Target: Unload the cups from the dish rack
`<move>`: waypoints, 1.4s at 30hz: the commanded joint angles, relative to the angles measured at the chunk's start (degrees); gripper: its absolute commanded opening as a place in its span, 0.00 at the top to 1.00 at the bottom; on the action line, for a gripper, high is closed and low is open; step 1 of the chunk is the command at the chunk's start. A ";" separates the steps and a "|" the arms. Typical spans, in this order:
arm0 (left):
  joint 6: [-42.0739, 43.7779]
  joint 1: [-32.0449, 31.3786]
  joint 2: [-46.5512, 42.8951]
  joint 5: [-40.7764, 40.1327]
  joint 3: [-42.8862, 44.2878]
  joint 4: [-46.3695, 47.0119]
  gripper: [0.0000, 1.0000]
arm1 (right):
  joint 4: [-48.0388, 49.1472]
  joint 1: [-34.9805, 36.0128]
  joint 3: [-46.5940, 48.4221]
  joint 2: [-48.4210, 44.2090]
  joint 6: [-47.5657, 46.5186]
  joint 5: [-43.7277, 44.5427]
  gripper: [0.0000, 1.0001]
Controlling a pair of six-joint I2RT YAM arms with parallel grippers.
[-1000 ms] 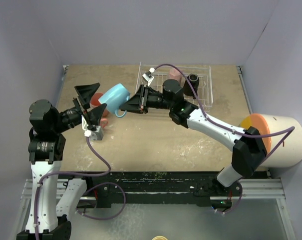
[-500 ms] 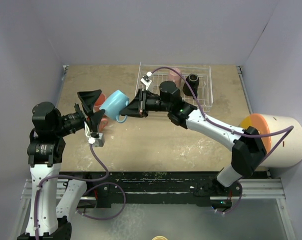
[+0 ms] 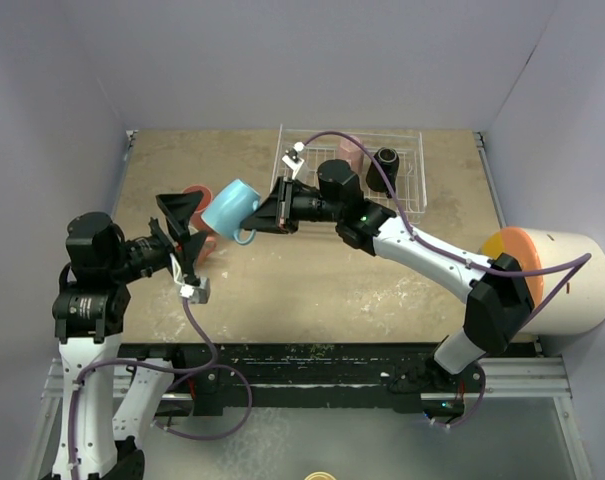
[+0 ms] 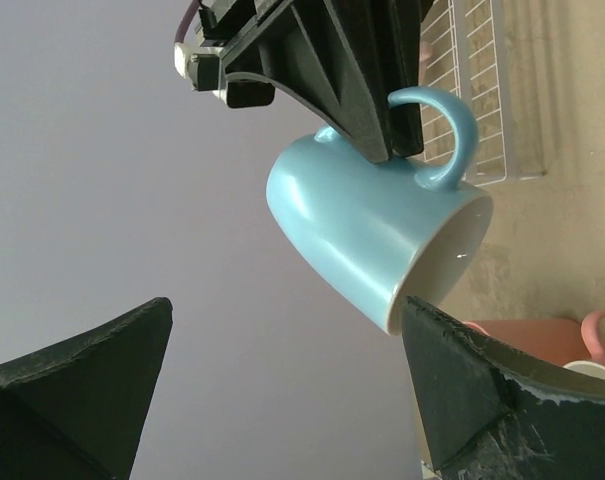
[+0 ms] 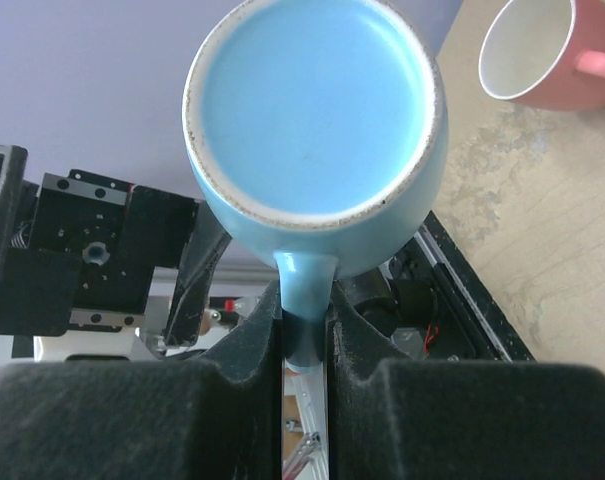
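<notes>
Left gripper (image 3: 185, 230): over the last second it has backed off toward its own base, and its jaws have spread from nearly wide to fully wide, with nothing between them. Just beyond it on the tabletop (image 3: 312, 270) sit a pink cup (image 4: 512, 335) and a second pink cup (image 4: 597, 328). Both are partly hidden by the fingers, and I judge both already unloaded. Light blue cup (image 3: 230, 207): in the air, clear of the tabletop and just left of the dish rack (image 3: 412, 195), tipped with its mouth toward the left gripper. It has drifted slightly down in the same second. Right gripper (image 5: 304, 312): clamped tight on the cup's handle, 1 finger on each side. Reading: the cup is out of the rack but not set down, and the backed-off, wide-open left gripper facing its mouth looks like the set-up for a handover, though a direct put-down beside the pink cups is equally possible. Dish rack contents: 2 cups remain, a third pink cup (image 3: 350, 150) and a black cup (image 3: 386, 163), close together toward the back right, with the right arm's cable crossing above them. Far right, a big white cylinder (image 3: 567, 285) with an orange end lies on its side.
</notes>
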 commanded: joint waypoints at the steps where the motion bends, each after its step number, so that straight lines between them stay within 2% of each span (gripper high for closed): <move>1: 0.70 -0.11 -0.39 2.31 -1.33 2.60 0.01 | 9.91 0.69 4.40 -3.62 1.52 0.38 1.00; 5: -0.12 -0.11 0.25 2.02 -2.71 5.30 0.02 | 16.33 1.23 1.58 -4.26 6.45 -0.33 1.00; 10: -0.05 -0.11 -0.86 1.27 -6.30 9.66 0.05 | 19.12 2.29 -0.11 -5.18 8.77 -0.17 1.00; 16: -9.54 -0.12 -1.65 2.41 -8.82 21.48 0.20 | 23.32 5.98 -0.98 -2.91 11.45 0.04 1.00; 19: -12.35 -0.12 -1.75 2.24 -8.94 24.64 0.33 | 26.25 6.86 -2.10 -1.97 13.54 0.20 1.00; 22: -15.34 -0.11 -1.95 1.93 -9.11 26.85 0.50 | 27.50 7.06 -2.61 -1.62 14.36 0.41 1.00; 24: -18.05 -0.11 -2.18 1.80 -9.48 28.43 0.71 | 26.99 7.08 -2.52 -1.74 14.41 0.10 0.98; 26: -20.57 -0.07 -2.73 1.83 -10.15 30.57 0.94 | 24.14 6.89 -2.21 -2.49 13.04 -1.27 0.84; 27: -21.89 -0.10 -2.95 2.02 -10.30 31.18 1.00 | 22.12 6.01 -2.13 -3.14 11.52 -0.86 0.77; 28: -22.60 -0.11 -2.76 2.46 -9.98 30.79 1.00 | 18.80 5.16 -1.71 -4.11 9.48 -0.10 0.70; 29: -22.03 -0.11 -2.30 3.03 -8.82 28.66 1.00 | 15.18 4.20 -1.34 -5.02 6.76 0.78 0.61; 31: -17.97 -0.11 0.16 4.34 -4.68 16.36 1.00 | 6.43 1.59 -0.70 -7.52 0.30 3.21 0.44; 34: -16.11 -0.16 5.76 3.73 1.79 3.82 1.00 | -7.35 -4.07 -0.34 -12.00 -8.69 9.01 0.28; 39: -18.23 -2.72 18.54 -5.20 11.05 -11.35 1.00 | -26.85 -11.55 1.87 -18.79 -21.95 23.36 0.19; 42: -19.97 -6.96 25.29 -11.57 14.59 -17.86 1.00 | -32.60 -13.04 4.47 -19.54 -26.76 29.97 0.18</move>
